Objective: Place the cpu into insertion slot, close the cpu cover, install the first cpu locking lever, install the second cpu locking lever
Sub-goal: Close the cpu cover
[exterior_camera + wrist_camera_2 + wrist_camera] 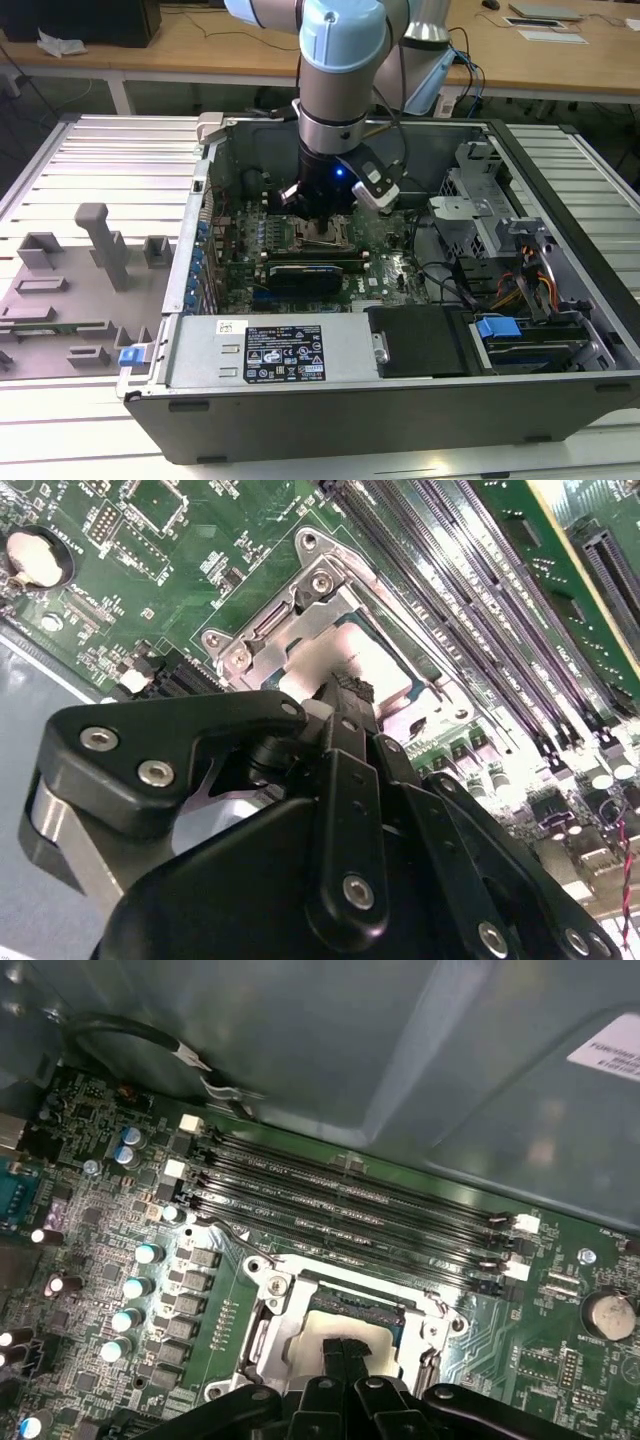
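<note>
My gripper (321, 220) hangs inside the open computer case, right over the insertion slot (324, 238) on the green motherboard. In both wrist views its black fingertips are pressed together, shut, with nothing between them. They sit at the silver-grey top of the cpu (388, 668), which lies flat in the slot; contact I cannot judge. The gripper (345, 1346) covers the near part of the cpu (308, 1328). The silvery cpu cover (262, 1322) frames the chip. A thin wire locking lever (224, 1227) sticks out from one corner of the socket, away from its side.
Long black memory slots (350, 1200) run beside the socket, with the case's grey metal wall (400, 1050) behind them. A black expansion card (305, 272) lies in front of the socket. Drive cage and cables (490, 215) fill the exterior view's right. A grey fixture tray (90, 270) stands outside the case.
</note>
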You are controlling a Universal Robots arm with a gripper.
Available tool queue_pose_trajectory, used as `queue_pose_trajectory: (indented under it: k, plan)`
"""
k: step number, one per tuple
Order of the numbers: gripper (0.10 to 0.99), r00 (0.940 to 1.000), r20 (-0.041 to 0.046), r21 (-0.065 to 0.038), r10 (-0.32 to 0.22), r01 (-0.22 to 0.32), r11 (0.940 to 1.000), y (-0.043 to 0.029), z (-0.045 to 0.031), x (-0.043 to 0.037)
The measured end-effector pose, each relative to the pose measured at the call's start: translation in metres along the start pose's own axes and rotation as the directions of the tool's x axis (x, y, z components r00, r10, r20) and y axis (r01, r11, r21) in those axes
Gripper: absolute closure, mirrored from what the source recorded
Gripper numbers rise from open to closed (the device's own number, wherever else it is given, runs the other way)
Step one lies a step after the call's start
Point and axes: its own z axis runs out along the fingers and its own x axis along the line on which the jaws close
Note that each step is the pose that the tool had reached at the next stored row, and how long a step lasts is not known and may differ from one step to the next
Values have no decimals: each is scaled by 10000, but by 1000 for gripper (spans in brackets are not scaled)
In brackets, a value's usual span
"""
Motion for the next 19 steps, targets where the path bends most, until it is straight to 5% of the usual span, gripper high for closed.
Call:
queue_pose_trajectory:
  k: [2, 4, 6, 8, 16, 19]
  plan:
    - [980, 10000, -7, 24, 1, -1, 10000, 3, -14, -1]
    - [980, 10000, -65, 174, 4, -3, 9998, 3, -22, 0]
    - [980, 9998, -174, 410, 19, -12, 9992, -2, -25, 0]
    - [980, 9994, -336, 830, 68, -40, 9965, -13, -28, 3]
    - [980, 9992, -355, 874, 192, -160, 9960, -88, -12, -79]
    - [980, 9993, -319, 739, 199, -175, 9971, -107, 34, -97]
